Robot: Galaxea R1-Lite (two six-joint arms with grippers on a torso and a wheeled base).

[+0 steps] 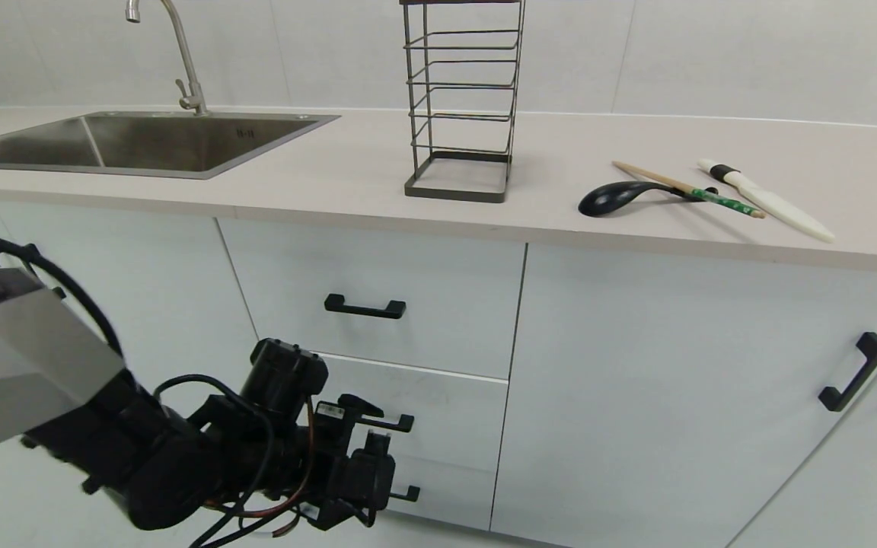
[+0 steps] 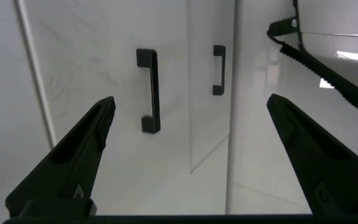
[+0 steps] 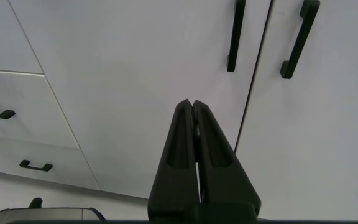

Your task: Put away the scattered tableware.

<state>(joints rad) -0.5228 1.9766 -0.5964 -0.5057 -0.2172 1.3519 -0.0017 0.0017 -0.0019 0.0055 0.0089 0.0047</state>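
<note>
1. Low down, the left pincer hangs in front of the drawers, fingers spread wide, nothing between them.
2. The right pincer faces the cupboard doors, fingers pressed together and holding nothing.
3. Up on the bench, right of the wire rack, lies the black spoon. The chopsticks cross its handle, and the white utensil sits just beside them.
4. The sink sits at the bench's left end.

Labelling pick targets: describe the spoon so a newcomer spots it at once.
On the counter, right of the wire rack, three utensils lie together. The spoon is the one nearest the rack. It is the only black one, with a rounded bowl; the chopsticks are tan and green, the knife white.
</note>
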